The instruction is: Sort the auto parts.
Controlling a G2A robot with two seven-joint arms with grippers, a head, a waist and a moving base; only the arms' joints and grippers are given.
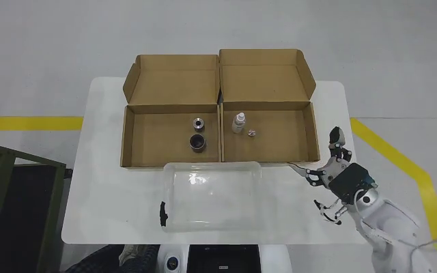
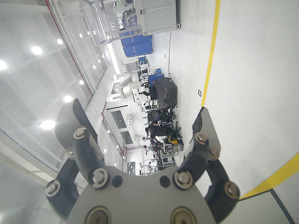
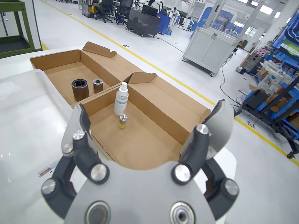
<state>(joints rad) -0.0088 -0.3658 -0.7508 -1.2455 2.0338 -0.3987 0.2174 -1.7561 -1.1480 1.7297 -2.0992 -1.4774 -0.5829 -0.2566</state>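
Right gripper [image 3: 150, 108]: fingers spread wide, nothing between them. It hangs over the table [image 1: 102, 170] at the near right corner of the right cardboard box [image 3: 163, 101], apart from all the parts.

Ahead of it in that box stand a white spray bottle [image 3: 121, 101], upright, and just beside it, on the gripper's side, a small capped part [image 3: 123, 121].

The left cardboard box [image 3: 98, 66] holds a dark ringed cylinder [image 3: 80, 89] and a smaller metal cylinder [image 3: 97, 85], near each other.

A clear bin [image 1: 212, 198] sits in front of both boxes.

Left gripper [image 2: 140, 108]: fingers wide apart, empty, facing out across the hall.

The right gripper's own plate hides the box's near end in the wrist view. A black piece [image 1: 162, 213] by the bin's left edge is too small to identify.
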